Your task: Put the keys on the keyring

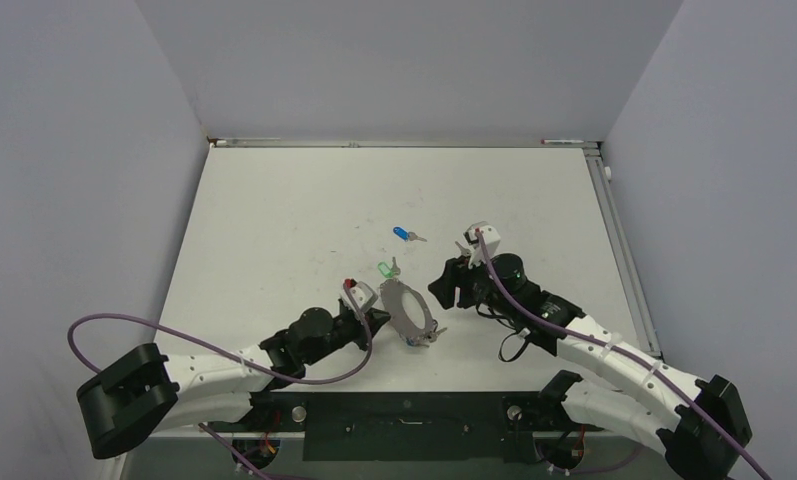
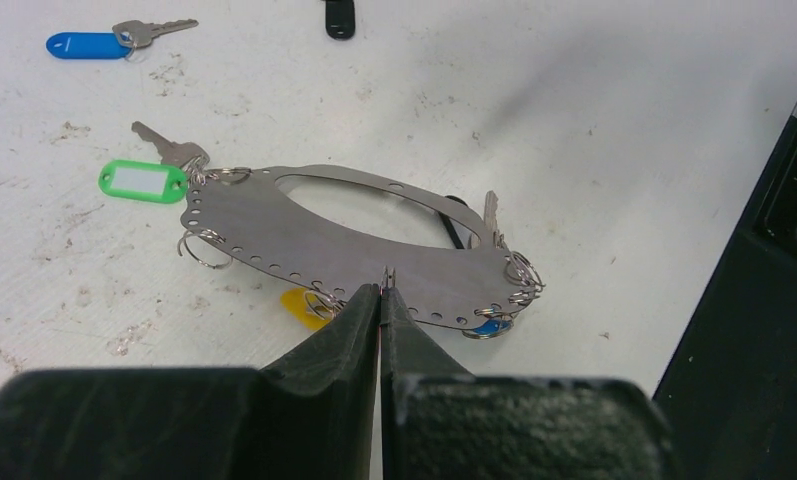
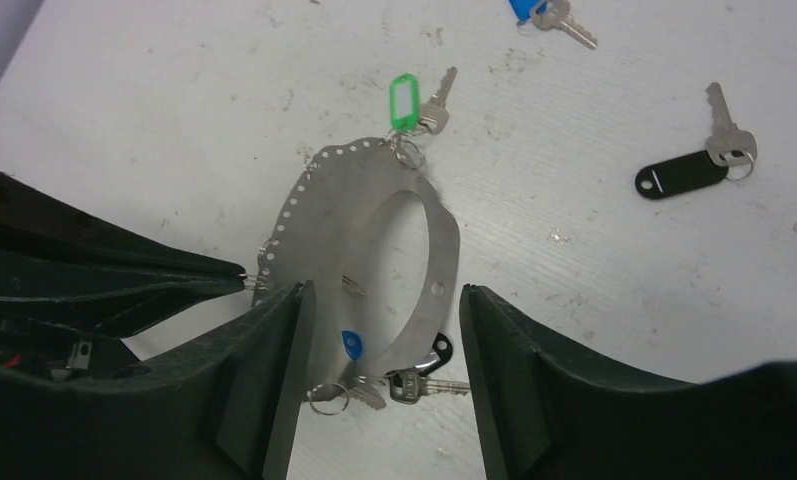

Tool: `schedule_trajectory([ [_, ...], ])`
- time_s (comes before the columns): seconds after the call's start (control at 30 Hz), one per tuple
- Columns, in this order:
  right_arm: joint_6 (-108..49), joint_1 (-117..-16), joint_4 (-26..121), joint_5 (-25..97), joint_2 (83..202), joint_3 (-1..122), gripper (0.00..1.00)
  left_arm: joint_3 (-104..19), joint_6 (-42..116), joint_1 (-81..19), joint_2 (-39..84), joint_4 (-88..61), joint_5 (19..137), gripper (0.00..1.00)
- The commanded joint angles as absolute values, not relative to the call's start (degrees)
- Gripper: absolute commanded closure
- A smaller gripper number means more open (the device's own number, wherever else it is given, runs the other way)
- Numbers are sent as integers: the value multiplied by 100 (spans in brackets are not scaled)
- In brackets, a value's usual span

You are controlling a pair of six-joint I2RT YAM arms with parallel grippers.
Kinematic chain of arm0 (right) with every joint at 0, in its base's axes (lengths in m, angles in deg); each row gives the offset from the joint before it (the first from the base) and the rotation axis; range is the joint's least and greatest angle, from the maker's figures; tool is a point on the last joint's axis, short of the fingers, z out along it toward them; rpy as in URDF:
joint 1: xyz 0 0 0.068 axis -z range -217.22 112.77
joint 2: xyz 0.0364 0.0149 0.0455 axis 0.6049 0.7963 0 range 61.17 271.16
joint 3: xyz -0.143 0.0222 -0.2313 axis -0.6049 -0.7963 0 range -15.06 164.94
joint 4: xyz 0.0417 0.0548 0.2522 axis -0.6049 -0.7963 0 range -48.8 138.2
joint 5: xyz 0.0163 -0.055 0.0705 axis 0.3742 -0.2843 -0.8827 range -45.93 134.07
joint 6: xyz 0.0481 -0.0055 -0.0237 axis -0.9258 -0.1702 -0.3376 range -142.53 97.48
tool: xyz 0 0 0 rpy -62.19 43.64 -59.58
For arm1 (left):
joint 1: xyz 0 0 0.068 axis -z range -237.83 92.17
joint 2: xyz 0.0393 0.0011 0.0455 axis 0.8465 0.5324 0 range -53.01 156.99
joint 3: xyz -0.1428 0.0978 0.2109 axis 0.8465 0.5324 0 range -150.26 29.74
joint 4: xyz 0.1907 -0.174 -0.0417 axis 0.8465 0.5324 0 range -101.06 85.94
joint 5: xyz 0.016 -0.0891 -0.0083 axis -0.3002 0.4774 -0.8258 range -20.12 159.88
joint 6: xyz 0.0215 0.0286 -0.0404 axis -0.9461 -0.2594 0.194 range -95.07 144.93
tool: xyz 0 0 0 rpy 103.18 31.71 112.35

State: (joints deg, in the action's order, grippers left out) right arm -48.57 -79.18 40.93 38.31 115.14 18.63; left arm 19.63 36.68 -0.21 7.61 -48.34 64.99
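The left gripper [image 2: 382, 288] is pressed together on the near edge of the keyring [image 2: 324, 235], pinching it. The keyring is a flat oval steel plate with a large opening and a row of small holes round its rim. It is held tilted, its far end down by the table [image 2: 594, 120].

The right gripper [image 3: 384, 292] hangs over the plate with its jaws spread, gripping nothing.

Several keys already seem hung on the rim:
- a yellow tag [image 2: 299, 303] just beyond the left fingertips, under the plate
- a small blue tag [image 3: 351, 345] and a black-tagged key [image 3: 419, 385] at the end nearest the right gripper
- a green-tagged key [image 2: 142, 182] at the far end, which looks hooked on by its split ring, though the join is too small to be sure

An empty split ring [image 2: 202, 250] also hangs from the rim.

Two keys are left loose, so the task looks past halfway:
- a blue-tagged key [image 2: 84, 44] well beyond the plate
- a black-tagged loose key [image 3: 680, 175] off to the right gripper's right

Nothing lies between the right gripper and either key. The crowded rings along the rim could snag.
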Motion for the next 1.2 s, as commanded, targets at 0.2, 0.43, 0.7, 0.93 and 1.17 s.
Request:
schedule_trajectory([
  [0.2, -4858, -7888, 5800, 2708, 11246, 1357, 43, 2043, 3686, -34, 108, -5345, 6462, 100],
  [0.43, -4684, -8047, 6340, 2299, 11412, 1166, 43, 1975, 3586, -44, -361, -4912, 6351, 100],
  [0.7, -4067, -9511, 6511, 3607, 11641, 1061, 39, 1871, 3618, -61, -108, -4964, 6275, 100],
  [0.93, -4105, -10483, 6930, 5378, 11812, 571, 35, 1862, 3654, -56, 49, -4973, 6250, 100],
  [1.17, -4228, -10811, 6888, 6171, 12248, 568, 34, 1939, 3748, -70, 113, -5035, 6227, 100],
])
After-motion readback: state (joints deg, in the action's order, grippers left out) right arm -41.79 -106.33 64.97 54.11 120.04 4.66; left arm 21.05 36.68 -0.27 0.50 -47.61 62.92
